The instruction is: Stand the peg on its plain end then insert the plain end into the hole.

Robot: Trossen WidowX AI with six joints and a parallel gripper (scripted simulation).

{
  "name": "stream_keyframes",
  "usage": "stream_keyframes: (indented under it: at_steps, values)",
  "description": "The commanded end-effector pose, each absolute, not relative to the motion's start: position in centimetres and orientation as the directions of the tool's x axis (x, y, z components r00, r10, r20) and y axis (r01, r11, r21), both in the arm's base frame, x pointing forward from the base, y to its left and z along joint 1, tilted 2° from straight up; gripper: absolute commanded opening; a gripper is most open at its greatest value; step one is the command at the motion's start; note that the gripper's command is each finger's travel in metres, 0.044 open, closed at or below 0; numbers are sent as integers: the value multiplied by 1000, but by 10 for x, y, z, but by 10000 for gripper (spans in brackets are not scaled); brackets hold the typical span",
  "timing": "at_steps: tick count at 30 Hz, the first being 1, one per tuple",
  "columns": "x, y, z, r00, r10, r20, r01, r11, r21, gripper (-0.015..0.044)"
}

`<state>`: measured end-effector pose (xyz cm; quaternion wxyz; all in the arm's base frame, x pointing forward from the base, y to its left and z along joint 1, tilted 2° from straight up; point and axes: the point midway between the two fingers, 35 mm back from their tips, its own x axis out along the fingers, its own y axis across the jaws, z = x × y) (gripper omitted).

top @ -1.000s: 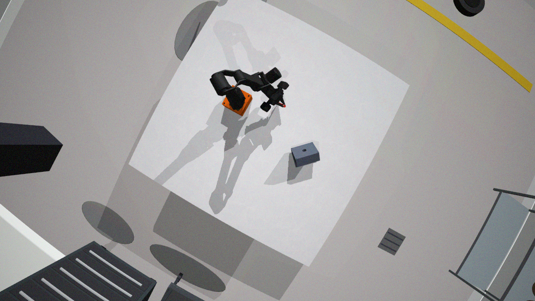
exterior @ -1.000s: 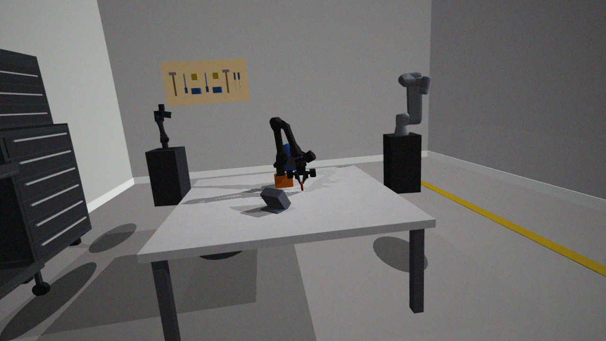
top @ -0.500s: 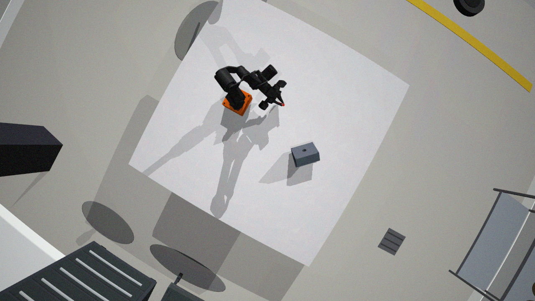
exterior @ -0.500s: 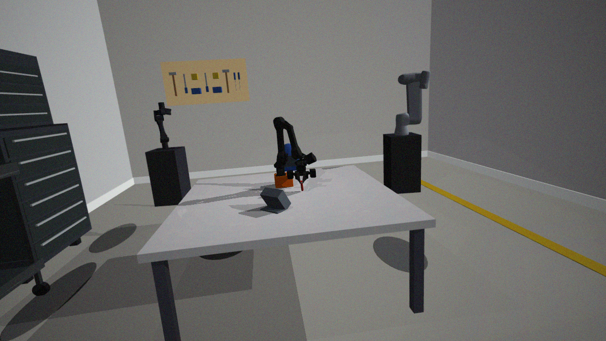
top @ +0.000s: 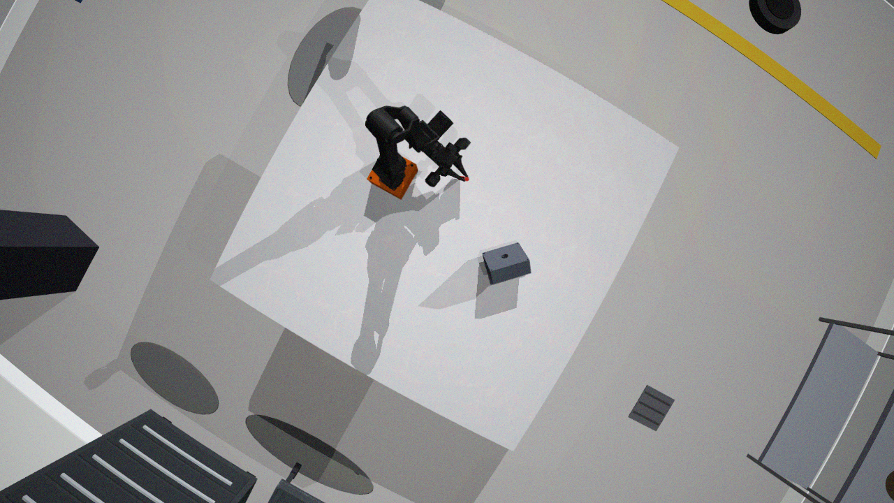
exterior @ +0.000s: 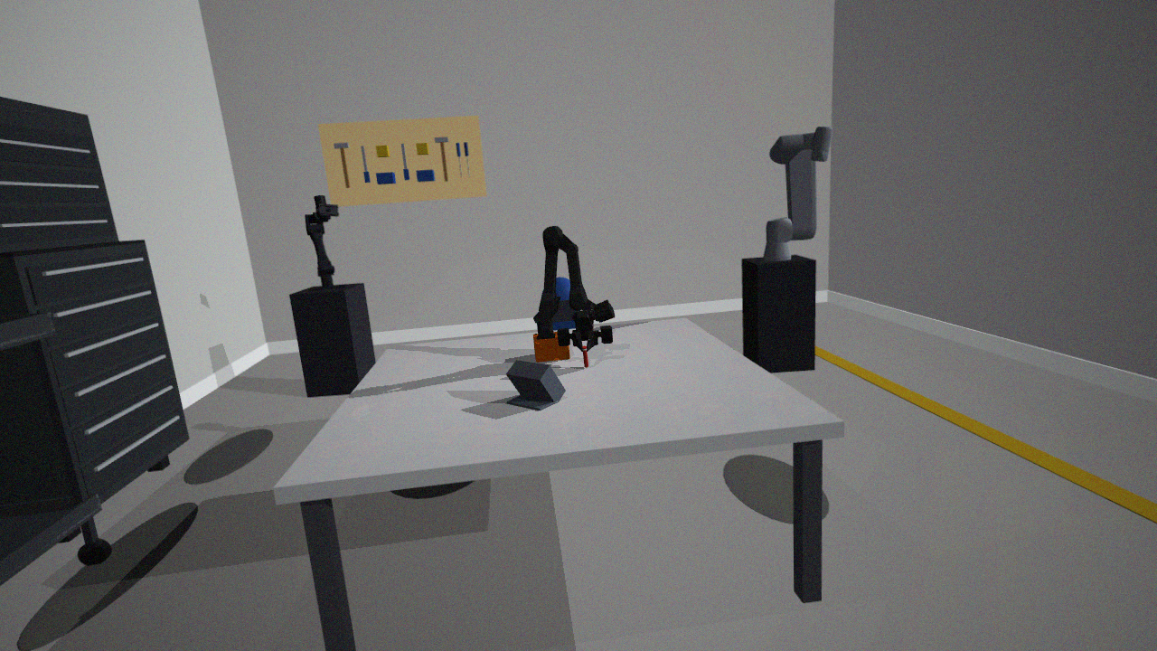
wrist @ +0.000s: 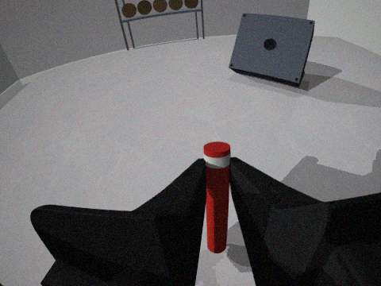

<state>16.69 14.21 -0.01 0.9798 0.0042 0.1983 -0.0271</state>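
Note:
The red peg (wrist: 217, 197) stands upright between my black fingers, white band near its top end, plain end down close to the table. My gripper (wrist: 217, 165) is shut on the peg just below the band. In the overhead view the peg (top: 466, 179) shows as a red dot at the gripper tip, right of the orange arm base (top: 392, 177). In the side view the peg (exterior: 586, 356) hangs down near the table surface. The grey sloped panel (wrist: 271, 46) with its one dark hole (wrist: 270, 44) stands ahead to the right; it also shows in the overhead view (top: 506, 262).
The panel (exterior: 536, 383) sits on the white table in front of the arm. Black pedestals with other arms (exterior: 778, 311) stand off the table.

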Motion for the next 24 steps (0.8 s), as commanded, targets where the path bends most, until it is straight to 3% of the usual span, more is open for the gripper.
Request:
stream_keyframes:
  at_steps: [1, 21, 24]
  values:
    - [164, 141, -1, 935, -54, -351, 55, 998, -5, 49]
    - [150, 141, -4, 981, -56, -185, 56, 998, -6, 49]
    - [151, 141, -4, 976, -56, -212, 56, 998, -6, 49]
